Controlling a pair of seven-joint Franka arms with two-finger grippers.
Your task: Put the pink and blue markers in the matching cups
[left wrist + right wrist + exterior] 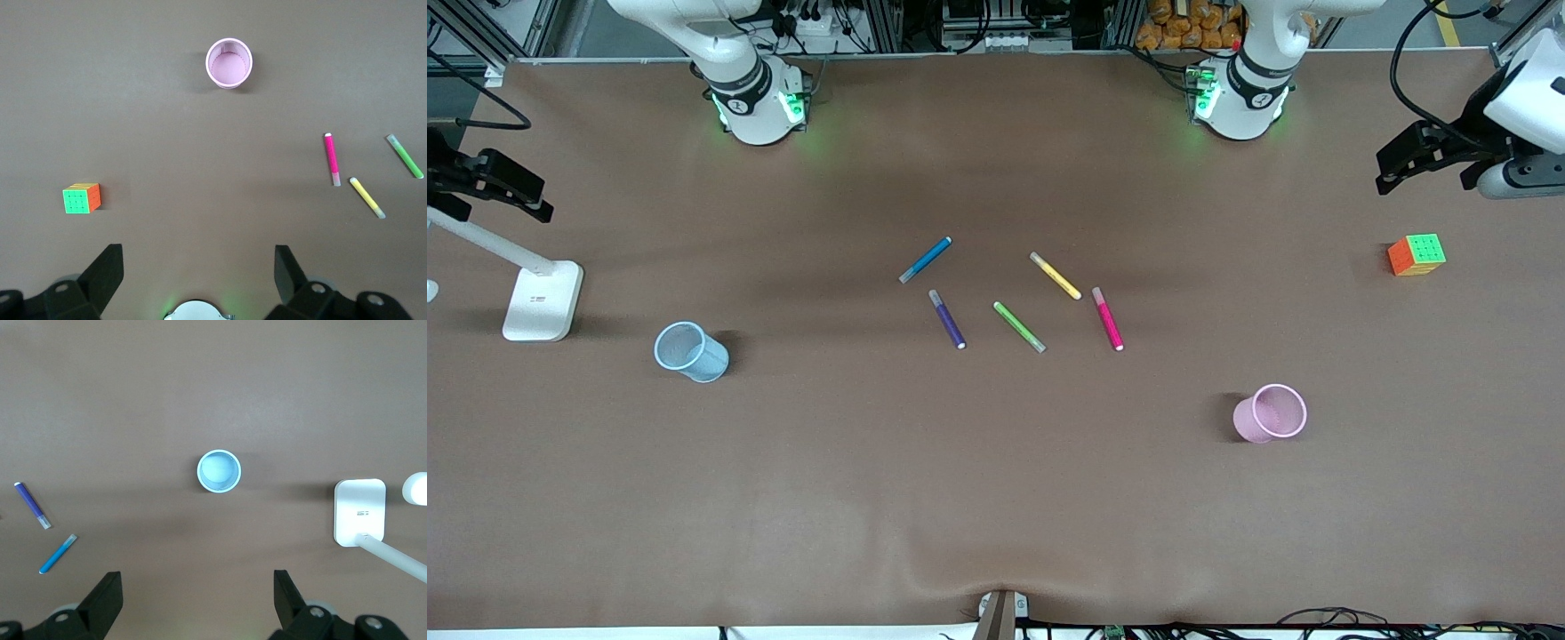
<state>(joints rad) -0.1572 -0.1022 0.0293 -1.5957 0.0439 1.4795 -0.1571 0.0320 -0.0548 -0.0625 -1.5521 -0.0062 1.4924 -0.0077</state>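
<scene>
Front view: five markers lie loose on the brown table (996, 498), mid-table, none in a cup. Blue marker (925, 260) lies farthest from the camera of the group, toward the right arm's end of the cluster, slanted. Purple marker (947, 318) sits just nearer the camera than the blue one, apart from it. Green marker (1019, 326) lies in the middle of the group, yellow marker (1056, 276) farther from the camera than it, and pink marker (1108, 318) beside them toward the left arm's end; none touch. Blue cup (691, 352) stands toward the right arm's end of the table, well apart from the markers. Pink cup (1271, 413) stands toward the left arm's end, nearer the camera than the pink marker. Both cups upright, open mouths showing. A colour cube (1416, 255) sits near the left arm's end; a white lamp base (543, 300) near the right arm's end. Left gripper (199, 270) hangs high over the table by the cube, fingers spread wide, nothing between them; arm waiting. Right gripper (198, 595) hangs high over the table near the blue cup and lamp base, fingers likewise spread, holding nothing; arm waiting.
</scene>
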